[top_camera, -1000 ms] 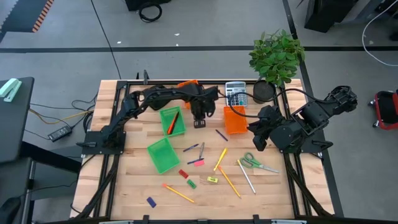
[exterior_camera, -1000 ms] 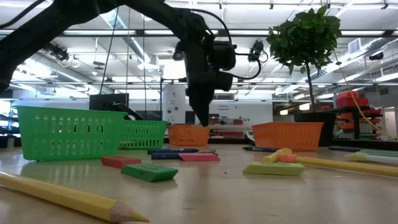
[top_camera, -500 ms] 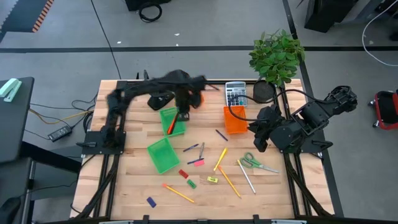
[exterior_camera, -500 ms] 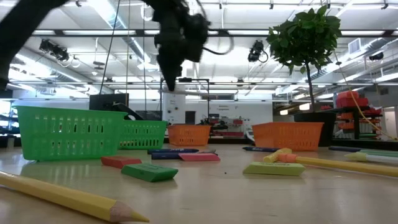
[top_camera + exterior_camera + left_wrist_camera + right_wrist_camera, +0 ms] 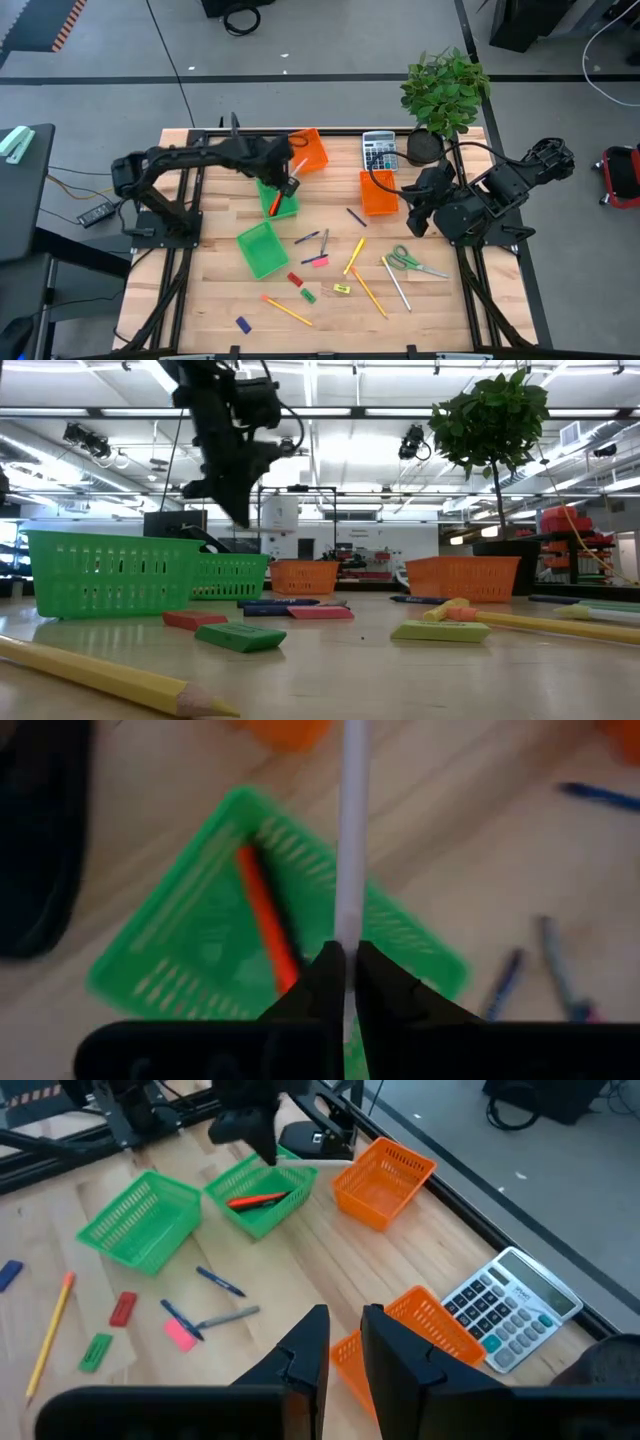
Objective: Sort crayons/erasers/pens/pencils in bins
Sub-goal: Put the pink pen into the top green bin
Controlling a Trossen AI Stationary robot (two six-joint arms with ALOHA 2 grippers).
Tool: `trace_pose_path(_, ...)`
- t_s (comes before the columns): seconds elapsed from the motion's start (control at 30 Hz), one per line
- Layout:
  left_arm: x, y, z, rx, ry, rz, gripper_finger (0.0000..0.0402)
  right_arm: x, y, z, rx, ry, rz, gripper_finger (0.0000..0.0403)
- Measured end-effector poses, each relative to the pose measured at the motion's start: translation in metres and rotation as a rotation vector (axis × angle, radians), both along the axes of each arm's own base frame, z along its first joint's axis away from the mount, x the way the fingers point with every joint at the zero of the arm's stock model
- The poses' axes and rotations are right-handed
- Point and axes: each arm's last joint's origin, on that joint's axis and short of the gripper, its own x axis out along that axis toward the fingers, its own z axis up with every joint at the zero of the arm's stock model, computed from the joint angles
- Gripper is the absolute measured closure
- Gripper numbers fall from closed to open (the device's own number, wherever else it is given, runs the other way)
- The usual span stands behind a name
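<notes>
Left gripper (image 5: 343, 982) jaws pinching a pale pen (image 5: 350, 860) over the far green bin (image 5: 190, 945). Next: lower and release. Right gripper (image 5: 343, 1342) parked, jaws slightly spread.

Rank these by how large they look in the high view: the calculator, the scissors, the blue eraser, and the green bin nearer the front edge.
1. Green bin, the front one.
2. Calculator and scissors: too alike in overall extent to rank, though the calculator covers more area.
3. Blue eraser, clearly smallest.
</notes>
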Motion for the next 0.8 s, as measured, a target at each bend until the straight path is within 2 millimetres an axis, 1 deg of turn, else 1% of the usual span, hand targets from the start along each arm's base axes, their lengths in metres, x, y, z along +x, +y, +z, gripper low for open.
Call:
trace_pose_path(0.13,-0.005,-0.015,-0.015,0.004,0.053,0.113,0.0382,-0.001,-0.001,0.0,-0.014,0.016,0.008,0.0334)
trace_pose_path(0.23,-0.004,-0.027,-0.021,-0.015,0.057,0.13,0.0385,-0.001,0.0,-0.001,-0.027,0.024,0.02,0.0334)
trace_pose_path(0.33,-0.003,-0.036,-0.023,-0.016,0.056,0.174,0.0379,-0.001,0.0,-0.001,-0.038,0.032,0.031,0.0334)
trace_pose_path(0.43,-0.003,-0.041,-0.024,-0.009,0.058,0.234,0.0375,-0.001,0.0,0.0,-0.046,0.037,0.039,0.0334)
trace_pose_path(0.63,-0.001,-0.047,-0.024,-0.016,0.038,0.236,0.0374,-0.001,0.0,-0.001,-0.055,0.042,0.047,0.0334)
trace_pose_path(0.7,-0.001,-0.049,-0.024,-0.03,0.04,0.258,0.0364,-0.001,0.0,-0.001,-0.055,0.042,0.047,0.0334)
trace_pose_path(0.8,-0.003,-0.053,-0.024,-0.044,0.053,0.33,0.0337,-0.001,0.0,-0.001,-0.052,0.041,0.045,0.0334)
